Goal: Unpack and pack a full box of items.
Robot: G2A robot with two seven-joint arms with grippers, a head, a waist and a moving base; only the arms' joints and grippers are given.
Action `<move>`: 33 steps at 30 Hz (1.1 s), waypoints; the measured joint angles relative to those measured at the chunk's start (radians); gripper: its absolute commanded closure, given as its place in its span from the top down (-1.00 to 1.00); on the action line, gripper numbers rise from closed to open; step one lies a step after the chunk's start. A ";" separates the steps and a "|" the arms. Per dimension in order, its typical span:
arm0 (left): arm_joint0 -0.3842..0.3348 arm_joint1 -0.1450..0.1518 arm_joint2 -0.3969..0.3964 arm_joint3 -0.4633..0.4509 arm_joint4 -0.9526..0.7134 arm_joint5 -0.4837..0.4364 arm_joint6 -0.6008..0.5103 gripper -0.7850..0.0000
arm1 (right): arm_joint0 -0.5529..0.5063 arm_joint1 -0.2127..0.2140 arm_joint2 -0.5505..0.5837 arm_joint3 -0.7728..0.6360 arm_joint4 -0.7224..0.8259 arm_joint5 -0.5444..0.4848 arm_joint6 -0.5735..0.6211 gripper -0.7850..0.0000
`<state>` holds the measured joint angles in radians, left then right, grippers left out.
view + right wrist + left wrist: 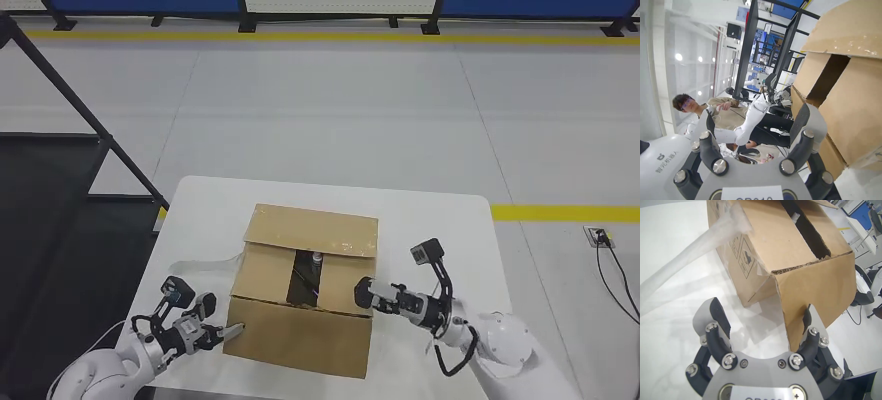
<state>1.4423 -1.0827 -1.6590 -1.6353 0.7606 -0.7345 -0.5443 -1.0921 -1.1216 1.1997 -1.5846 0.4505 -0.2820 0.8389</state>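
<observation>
A brown cardboard box (pixel 305 300) stands in the middle of the white table (pixel 430 230). Its top flaps lie almost flat, with a dark gap (pixel 303 281) between them, and a white item (pixel 317 258) shows in the gap. My left gripper (pixel 225 332) is at the box's near left corner. It is open (pixel 763 315), and the side edge of the hanging front flap (pixel 815 285) sits between its fingers, one fingertip (pixel 807 315) against the flap's outer face. My right gripper (pixel 362 295) is open (pixel 757 121) at the box's right side (pixel 857 106), one finger (pixel 806 121) close to the cardboard.
A long strip of clear tape (pixel 696 243) trails off the box's left side across the table. A black frame with dark mesh (pixel 60 200) stands left of the table. Bare tabletop lies behind and to the right of the box.
</observation>
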 measured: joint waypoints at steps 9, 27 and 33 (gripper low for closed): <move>0.012 0.006 0.015 -0.007 0.029 0.019 0.039 1.00 | 0.151 -0.037 -0.107 0.178 0.019 0.149 -0.105 1.00; 0.030 0.017 0.038 -0.021 0.027 0.037 0.066 1.00 | 0.341 -0.114 -0.201 0.270 -0.243 0.021 -0.619 1.00; 0.041 0.021 0.040 -0.031 0.032 0.045 0.072 1.00 | 0.489 -0.160 -0.280 0.434 -0.333 0.068 -0.704 1.00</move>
<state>1.4829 -1.0616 -1.6189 -1.6665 0.7928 -0.6890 -0.4721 -0.6032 -1.2811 0.9194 -1.1505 0.1178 -0.2138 0.1346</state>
